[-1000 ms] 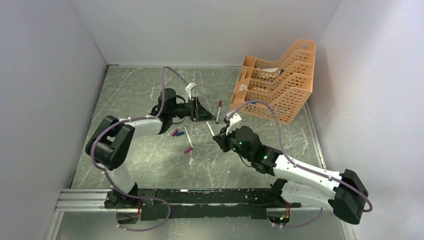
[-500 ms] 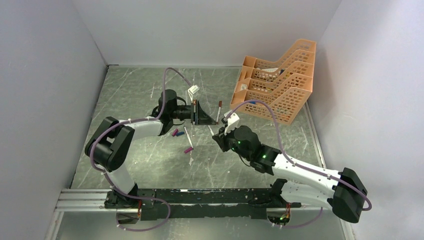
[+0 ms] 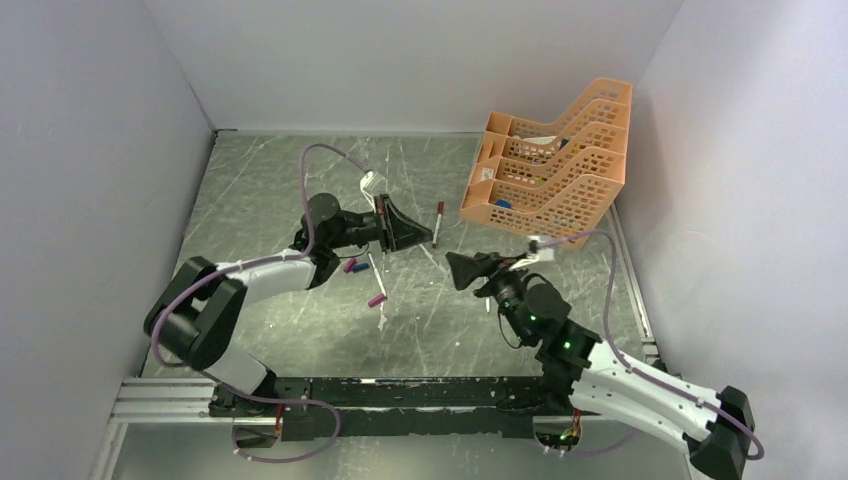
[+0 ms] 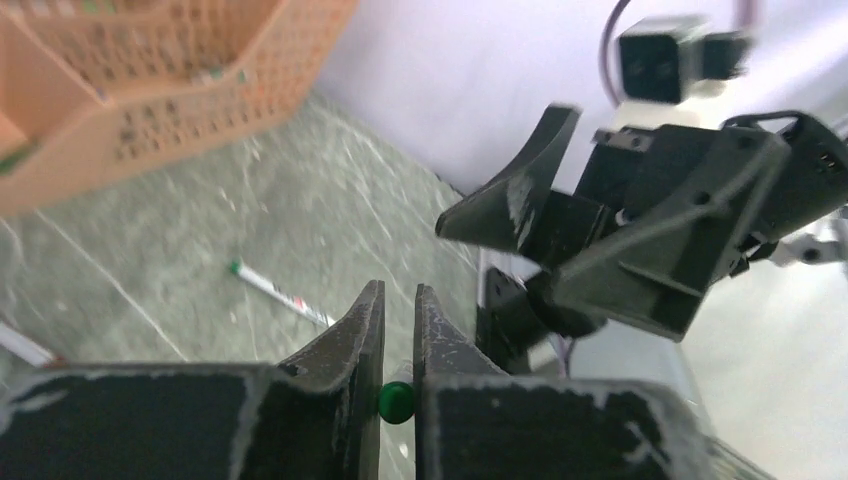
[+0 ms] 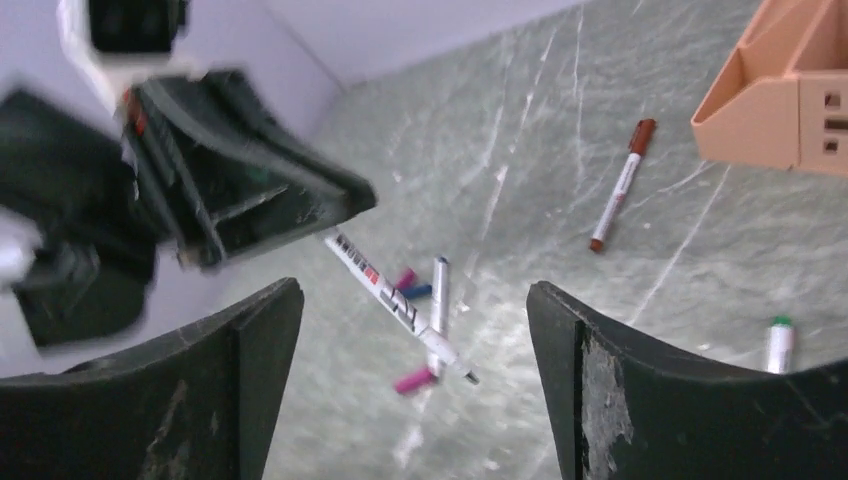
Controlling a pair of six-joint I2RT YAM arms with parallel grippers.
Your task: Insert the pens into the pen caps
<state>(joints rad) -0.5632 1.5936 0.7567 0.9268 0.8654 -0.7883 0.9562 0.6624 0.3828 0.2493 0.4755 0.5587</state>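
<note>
My left gripper (image 3: 418,240) (image 4: 398,292) is shut on a white pen (image 5: 400,300); its green end (image 4: 397,402) shows between the jaws and its dark tip points toward my right gripper (image 3: 452,268) (image 5: 415,290). That gripper is open and holds nothing, a short way from the tip. On the table below lies a second pen (image 3: 374,270) (image 5: 438,305) with a magenta cap (image 3: 377,299) (image 5: 412,380) at its near end. Another magenta cap (image 3: 349,265) (image 5: 405,277) and a blue cap (image 3: 361,267) (image 5: 421,291) lie beside it. A pen with a red-brown cap (image 3: 437,220) (image 5: 620,187) lies farther back.
The orange mesh tray (image 3: 555,170) (image 4: 150,90) (image 5: 780,90) stands at the back right. A green-tipped pen (image 4: 280,293) (image 5: 778,345) lies on the table near my right arm. Grey walls close in the left, back and right sides.
My right gripper has opened, let go of the pen and drawn back to the right. My left gripper has shut on that pen and swung slightly.
</note>
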